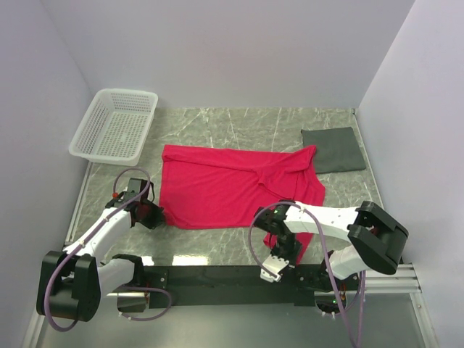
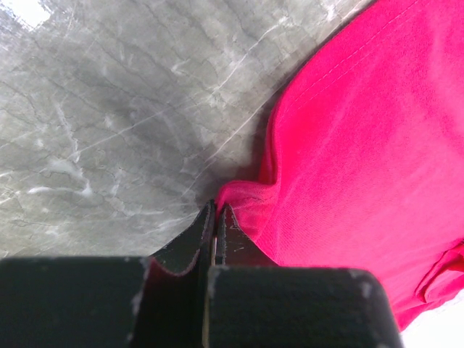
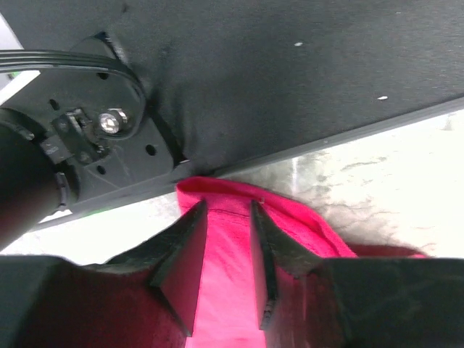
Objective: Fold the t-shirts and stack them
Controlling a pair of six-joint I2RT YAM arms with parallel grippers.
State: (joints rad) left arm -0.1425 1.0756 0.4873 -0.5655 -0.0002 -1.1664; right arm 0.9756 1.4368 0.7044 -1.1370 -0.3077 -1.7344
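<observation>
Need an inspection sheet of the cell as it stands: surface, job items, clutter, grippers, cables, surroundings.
Surface: grey marble-look table.
Job's things: one red t-shirt, spread out, right side bunched.
Clutter: white basket far left; folded grey cloth far right.
Grippers: left gripper shut on the t-shirt's near-left edge; right gripper with jaws apart, red fabric between them.
Cables: cables loop at each wrist.
Surroundings: plain walls on three sides.

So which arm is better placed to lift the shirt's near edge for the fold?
Left. The left fingers are pinched shut on the t-shirt at its near-left corner; the right fingers straddle the near hem, gap showing, probably no grip yet.
</observation>
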